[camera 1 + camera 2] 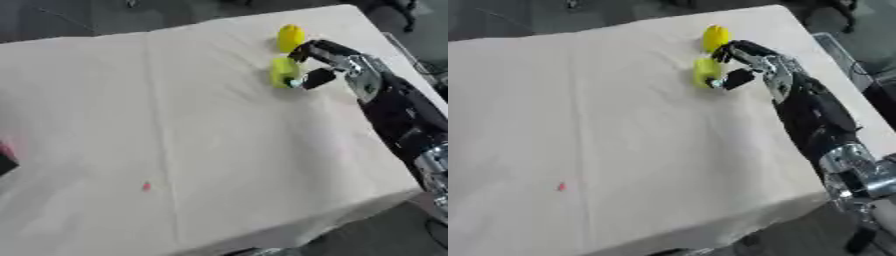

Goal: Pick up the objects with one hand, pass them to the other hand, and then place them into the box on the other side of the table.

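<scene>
Two yellow objects lie near the far right of the cloth-covered table (175,125). The farther one (290,36) is a deeper yellow and rounded; the nearer one (283,71) is lime-yellow and rests on the cloth. My right hand (339,59) comes in from the right and sits beside the lime object. Its fingers (304,50) arch over the object's top right, between the two objects. The thumb (315,79) reaches its lower right side. The hand is spread and has the object partly between fingers and thumb. My left hand shows in neither view.
A red and dark shape (4,157) pokes in at the table's left edge, cut off by the picture. A tiny red spot (146,186) marks the cloth near the front. The table's front edge runs under my right forearm (398,110).
</scene>
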Robot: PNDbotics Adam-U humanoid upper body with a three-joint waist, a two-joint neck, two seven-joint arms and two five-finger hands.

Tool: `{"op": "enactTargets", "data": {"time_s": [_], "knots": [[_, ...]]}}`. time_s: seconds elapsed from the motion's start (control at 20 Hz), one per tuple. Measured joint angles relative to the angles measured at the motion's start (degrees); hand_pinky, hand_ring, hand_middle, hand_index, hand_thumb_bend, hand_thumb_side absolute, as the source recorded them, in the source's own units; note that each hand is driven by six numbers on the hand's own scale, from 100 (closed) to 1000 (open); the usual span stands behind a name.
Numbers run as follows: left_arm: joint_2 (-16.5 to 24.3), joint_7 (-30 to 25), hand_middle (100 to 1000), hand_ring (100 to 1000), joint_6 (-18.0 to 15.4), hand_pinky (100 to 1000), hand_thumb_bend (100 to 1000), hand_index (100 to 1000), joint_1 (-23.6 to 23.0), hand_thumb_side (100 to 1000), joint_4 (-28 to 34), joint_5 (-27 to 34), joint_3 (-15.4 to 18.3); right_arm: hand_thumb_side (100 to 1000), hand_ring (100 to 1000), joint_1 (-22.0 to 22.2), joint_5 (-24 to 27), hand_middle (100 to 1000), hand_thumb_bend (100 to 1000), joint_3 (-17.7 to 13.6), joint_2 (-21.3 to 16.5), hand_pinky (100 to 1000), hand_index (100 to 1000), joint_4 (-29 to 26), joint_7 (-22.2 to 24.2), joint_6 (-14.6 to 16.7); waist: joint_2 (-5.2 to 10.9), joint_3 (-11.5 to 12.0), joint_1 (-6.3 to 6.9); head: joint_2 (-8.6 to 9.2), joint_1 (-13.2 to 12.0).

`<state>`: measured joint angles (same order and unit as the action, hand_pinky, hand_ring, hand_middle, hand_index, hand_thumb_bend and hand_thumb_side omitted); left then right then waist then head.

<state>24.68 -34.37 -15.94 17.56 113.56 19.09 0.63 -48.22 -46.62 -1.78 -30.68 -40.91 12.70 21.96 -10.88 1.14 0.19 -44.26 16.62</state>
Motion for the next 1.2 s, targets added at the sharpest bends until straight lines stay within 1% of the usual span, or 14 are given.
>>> {"op": "enactTargets", "data": {"time_s": [0.05,0.2,0.35,0.45,0.6,0.75,0.9,1.05,1.2], "knots": [[0.0,-0.1,701,811,0.1,1000,100,952,0.0,582,0.0,-0.1,0.0,354,657,0.2,0.0,518,266,0.1,0.2,848,582,-0.7,-1.1,0.1,0.0,0.0,0.0,0.0,0.0],[0.0,-0.1,700,810,0.4,1000,100,951,-0.2,580,0.0,-0.3,0.0,344,631,1.2,0.2,497,241,1.0,0.3,840,558,-4.8,-4.9,1.4,0.0,0.0,-0.05,0.0,-0.2],[0.0,0.2,696,809,1.2,1000,100,948,-0.6,583,0.0,-0.5,0.0,341,609,2.9,1.4,478,225,2.7,0.5,827,541,-11.8,-8.3,3.2,0.0,-0.1,-0.05,0.0,-1.5],[0.1,0.5,699,811,2.1,1000,100,948,-0.8,588,0.0,-0.6,0.0,347,602,4.7,2.8,475,225,4.2,1.1,820,538,-18.6,-10.4,4.2,0.0,-0.2,0.02,0.0,-3.5],[0.8,0.8,705,815,3.6,1000,100,951,-0.9,594,-0.8,-0.6,-0.8,359,597,8.0,6.1,479,226,7.6,2.0,810,541,-31.7,-13.1,4.7,0.0,-0.3,0.15,0.0,-7.7],[2.0,0.2,726,831,5.2,1000,100,960,-0.7,636,-3.0,-0.7,-2.2,358,594,11.0,9.3,482,219,11.5,3.4,799,540,-45.6,-15.2,4.7,0.0,-0.5,0.42,0.0,-12.0],[2.8,-1.5,742,844,7.0,1000,100,975,0.2,716,-5.7,0.7,-4.5,354,597,12.9,10.7,490,207,14.6,6.0,786,543,-57.1,-17.0,4.4,0.0,-0.8,0.48,0.0,-15.3],[3.2,-3.9,744,846,9.1,1000,100,978,1.0,758,-8.3,3.7,-6.9,358,603,13.4,10.3,499,200,17.2,8.7,779,549,-64.7,-18.4,4.8,0.01,-1.1,0.49,0.0,-17.1],[3.6,-6.3,747,850,11.5,1000,100,979,1.9,791,-10.3,5.8,-9.5,358,600,13.4,9.5,499,193,20.0,10.7,778,549,-68.8,-18.9,5.9,0.01,-1.1,0.45,0.0,-18.1]]}}
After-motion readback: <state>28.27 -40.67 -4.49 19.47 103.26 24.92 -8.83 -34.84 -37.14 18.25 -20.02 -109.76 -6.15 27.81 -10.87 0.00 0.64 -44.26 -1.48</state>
